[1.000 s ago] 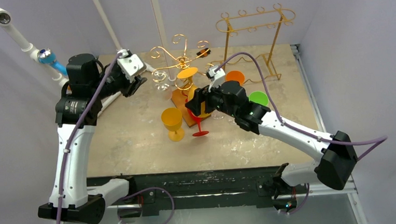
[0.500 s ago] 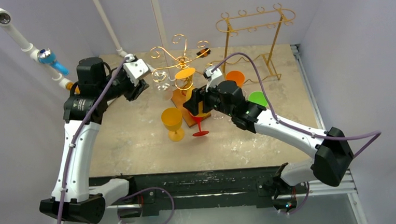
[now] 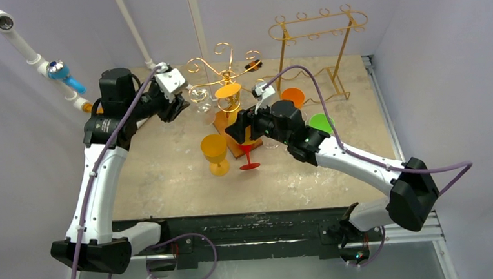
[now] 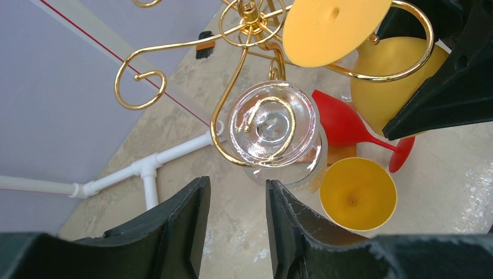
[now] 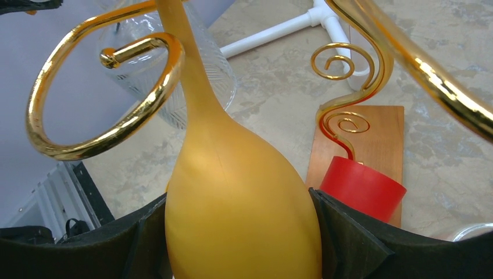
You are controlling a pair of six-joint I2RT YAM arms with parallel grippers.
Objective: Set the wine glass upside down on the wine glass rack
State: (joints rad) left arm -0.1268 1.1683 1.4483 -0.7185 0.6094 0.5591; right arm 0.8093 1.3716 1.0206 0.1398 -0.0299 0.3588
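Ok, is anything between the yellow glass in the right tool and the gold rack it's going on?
Nothing visible. The right tool holds the yellow glass upside down by the bowl, its stem already among the loops of the gold rack. A clear glass hangs beside it, not in the path.

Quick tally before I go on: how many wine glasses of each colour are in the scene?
Yellow: 2 (upright yellow glass, inverted yellow glass)
Clear: 2 (hanging clear glass, clear glass on the table)
Red: 1 (red glass)
Orange: 1 (orange glass)
Green: 1 (green glass)
Total: 7
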